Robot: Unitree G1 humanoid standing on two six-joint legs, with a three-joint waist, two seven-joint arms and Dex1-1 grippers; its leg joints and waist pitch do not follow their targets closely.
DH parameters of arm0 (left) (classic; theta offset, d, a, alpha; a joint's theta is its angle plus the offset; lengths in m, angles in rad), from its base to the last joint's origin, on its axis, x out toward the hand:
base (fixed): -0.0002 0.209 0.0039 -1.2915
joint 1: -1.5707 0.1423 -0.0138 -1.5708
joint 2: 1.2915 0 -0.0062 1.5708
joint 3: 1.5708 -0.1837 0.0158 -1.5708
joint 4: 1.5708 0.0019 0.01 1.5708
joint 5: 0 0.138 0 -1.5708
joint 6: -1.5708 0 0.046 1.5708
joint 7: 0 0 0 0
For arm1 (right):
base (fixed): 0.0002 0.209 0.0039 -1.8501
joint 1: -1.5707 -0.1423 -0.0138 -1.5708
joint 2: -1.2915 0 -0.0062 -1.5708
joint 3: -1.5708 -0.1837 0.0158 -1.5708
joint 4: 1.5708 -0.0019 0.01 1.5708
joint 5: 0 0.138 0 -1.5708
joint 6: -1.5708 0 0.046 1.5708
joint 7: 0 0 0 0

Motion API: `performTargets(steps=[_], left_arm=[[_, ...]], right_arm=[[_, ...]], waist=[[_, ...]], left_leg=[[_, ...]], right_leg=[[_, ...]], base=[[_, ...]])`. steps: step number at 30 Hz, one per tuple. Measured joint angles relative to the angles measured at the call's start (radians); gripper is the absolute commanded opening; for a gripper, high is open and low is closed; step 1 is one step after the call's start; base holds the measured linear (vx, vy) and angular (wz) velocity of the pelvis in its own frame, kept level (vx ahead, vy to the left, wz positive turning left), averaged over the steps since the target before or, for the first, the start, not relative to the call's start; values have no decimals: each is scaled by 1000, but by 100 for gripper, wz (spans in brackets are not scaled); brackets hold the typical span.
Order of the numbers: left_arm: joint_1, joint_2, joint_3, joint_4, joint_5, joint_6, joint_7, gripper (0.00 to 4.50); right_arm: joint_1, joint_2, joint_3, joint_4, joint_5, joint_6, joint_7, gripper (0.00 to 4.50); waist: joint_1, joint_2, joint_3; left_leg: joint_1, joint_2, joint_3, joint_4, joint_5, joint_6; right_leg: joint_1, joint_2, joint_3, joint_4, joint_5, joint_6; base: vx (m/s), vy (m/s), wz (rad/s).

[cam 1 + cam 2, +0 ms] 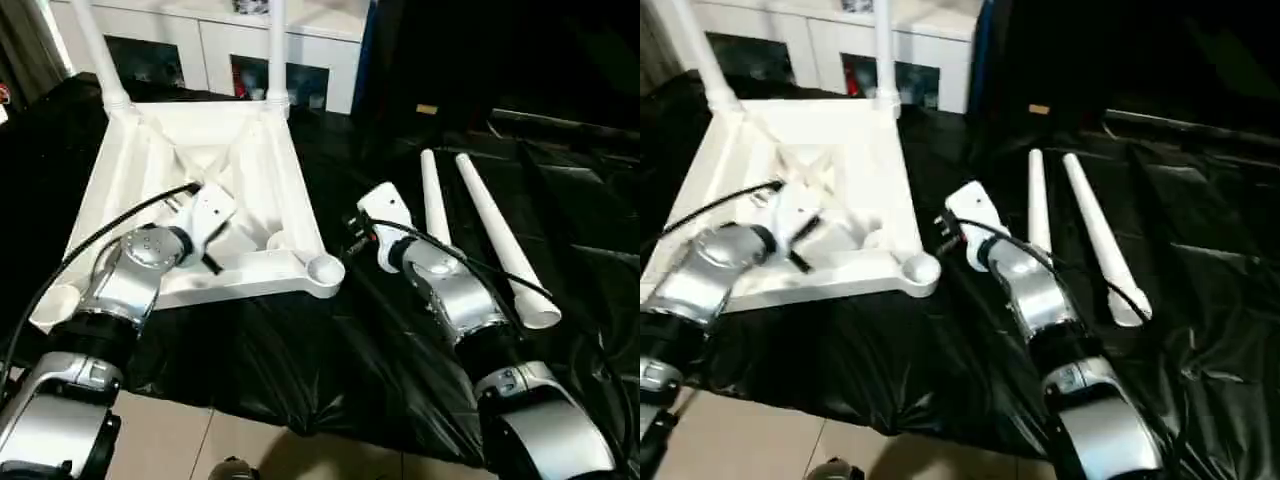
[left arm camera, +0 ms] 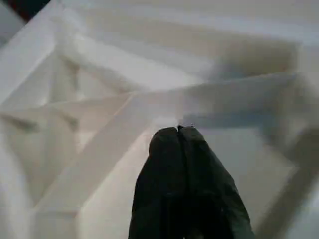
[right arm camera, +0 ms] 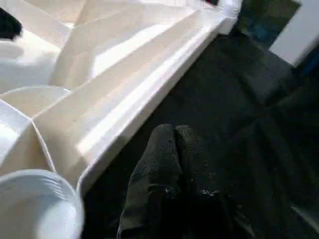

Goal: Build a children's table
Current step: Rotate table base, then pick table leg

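We see the white plastic tabletop [image 1: 250, 150] lying ribbed side up on black sheeting [image 1: 330, 350], two legs standing in its far sockets, two white tapered tube legs [image 1: 490, 235] lying right. Our left gripper [image 2: 179, 144], fingers pressed together, seemingly hovers over the ribs; our right gripper [image 3: 174, 144], likewise closed and empty, is beside the right edge.

Black cloth [image 1: 340, 350] between the table top [image 1: 285, 180] and two loose legs [image 1: 480, 230] looks open. Two standing legs [image 1: 275, 50] block the far side.
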Motion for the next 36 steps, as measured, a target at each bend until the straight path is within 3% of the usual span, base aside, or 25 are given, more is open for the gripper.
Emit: performTargets(steps=[4, 7, 8, 12, 18, 28, 30, 34, 36], left_arm=[[112, 19, 16, -214, -111, 34, -129, 0], [147, 19, 20, -291, -143, 48, -164, 0], [156, 19, 22, -311, -151, 51, -164, 0], [215, -11, 74, -421, -209, 115, -151, 0], [256, -42, 101, -558, -280, 195, -131, 68], [285, -81, 97, -649, -304, 247, -95, 134], [293, -81, 97, -659, -305, 257, -93, 172], [316, -81, 90, -672, -307, 275, -100, 189], [318, -77, 87, -682, -311, 282, -109, 223]], right_arm=[[31, -29, -16, -65, 37, 21, 33, 5], [41, -35, -36, -92, 64, 55, 41, 5], [43, -36, -42, -102, 72, 70, 45, 30], [42, -31, -86, -119, 83, 143, 7, 56], [-6, -26, -141, -98, 99, 219, -105, 127], [-37, -49, -191, -50, 102, 306, -193, 212], [-38, -55, -203, -41, 103, 320, -210, 232], [-38, -62, -219, -39, 107, 337, -222, 260], [-38, -62, -219, -38, 109, 342, -224, 295]], waist=[[1, -1, 0], [-2, -1, 0], [-2, -1, 0], [-4, 0, 0], [-4, 1, 1], [-6, 1, 0], [-6, 1, 0], [-8, 1, 0], [-7, 2, 0]], left_leg=[[0, 0, 1, 0, -1, 1], [1, 0, 2, -1, -1, 1], [1, 0, 2, -1, -1, 1], [2, 0, 2, -1, -1, 1], [3, 0, 2, -1, 0, 1], [2, 0, 2, -1, 0, 1], [2, 0, 2, -1, 0, 1], [3, 0, 2, -1, 0, 1], [3, 0, 2, -1, 0, 1]], right_leg=[[0, 0, 0, 0, -4, 0], [0, 0, 0, 1, -5, 0], [0, 0, 0, 1, -5, 0], [1, 0, 1, 2, -5, 0], [1, 0, 0, 3, -4, 0], [1, 0, 1, 2, -5, 1], [1, 0, 1, 2, -5, 1], [1, 0, 1, 2, -5, 1], [1, 0, 1, 2, -5, 1]], base=[[0, 0, 0], [0, 0, 0], [0, 0, 0], [0, 0, 0], [0, 0, 0], [0, 0, 0], [0, 0, 0], [0, 0, 0], [0, 0, 0]])
